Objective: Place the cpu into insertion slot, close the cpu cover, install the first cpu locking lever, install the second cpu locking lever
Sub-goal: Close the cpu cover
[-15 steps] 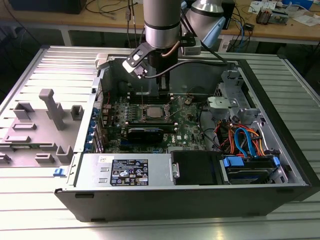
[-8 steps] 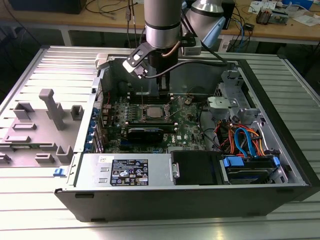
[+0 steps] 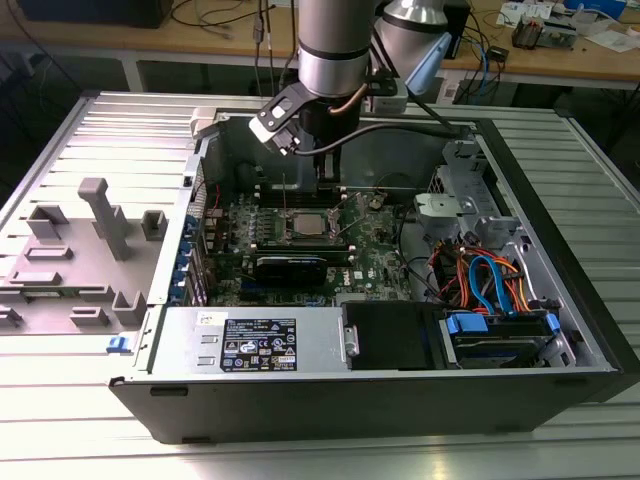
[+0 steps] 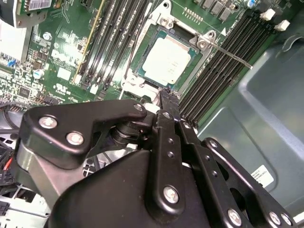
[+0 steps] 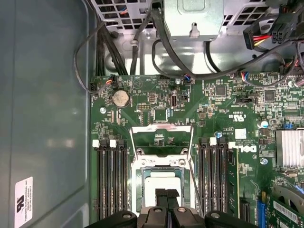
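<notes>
While the arm (image 3: 335, 45) is hanging over the open computer case (image 3: 380, 395), the socket (image 5: 140, 185) on the green board (image 5: 156, 95) is already holding the chip (image 4: 168, 59). The cover (image 5: 161, 128) is standing flipped open just beside it, so closing it is likely the step in hand. The gripper (image 5: 166, 194) is hovering just above the chip, pinched together on nothing. Shutting the cover is calling for a push on its raised frame, clear of the chip.

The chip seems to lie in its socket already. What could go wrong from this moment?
1. The gripper hangs close over the cpu, which lies unclamped in the insertion slot; a touch might shift it.
2. The cpu cover is open and a locking lever juts over the memory slots; either might snag.
</notes>
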Motion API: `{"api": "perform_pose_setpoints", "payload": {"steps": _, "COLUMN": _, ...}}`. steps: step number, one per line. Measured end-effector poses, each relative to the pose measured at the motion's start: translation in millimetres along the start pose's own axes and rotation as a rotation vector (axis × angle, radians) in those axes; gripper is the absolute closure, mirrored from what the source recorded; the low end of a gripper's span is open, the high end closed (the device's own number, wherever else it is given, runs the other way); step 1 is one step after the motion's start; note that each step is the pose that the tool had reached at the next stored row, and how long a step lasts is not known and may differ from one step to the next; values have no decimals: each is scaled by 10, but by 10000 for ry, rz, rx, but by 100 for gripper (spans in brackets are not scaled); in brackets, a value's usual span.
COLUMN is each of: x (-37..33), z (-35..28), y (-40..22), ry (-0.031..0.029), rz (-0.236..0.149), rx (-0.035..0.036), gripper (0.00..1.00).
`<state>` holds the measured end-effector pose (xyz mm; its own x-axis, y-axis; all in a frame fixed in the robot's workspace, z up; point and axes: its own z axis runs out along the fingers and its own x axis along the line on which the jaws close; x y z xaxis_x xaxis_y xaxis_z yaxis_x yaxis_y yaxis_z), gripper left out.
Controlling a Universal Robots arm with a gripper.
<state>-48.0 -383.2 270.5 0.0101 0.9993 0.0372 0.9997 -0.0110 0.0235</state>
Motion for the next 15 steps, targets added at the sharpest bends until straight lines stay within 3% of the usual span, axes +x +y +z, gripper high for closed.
{"api": "perform_pose_setpoints", "payload": {"steps": 4, "x": 1, "z": 1, "y": 6, "ry": 1, "rz": 1, "rx": 6, "gripper": 89}}
{"api": "perform_pose_setpoints", "payload": {"steps": 11, "x": 1, "z": 11, "y": 128, "ry": 1, "rz": 1, "rx": 6, "gripper": 89}}
{"api": "perform_pose_setpoints", "payload": {"steps": 15, "x": 2, "z": 16, "y": 164, "ry": 2, "rz": 1, "rx": 5, "gripper": 89}}
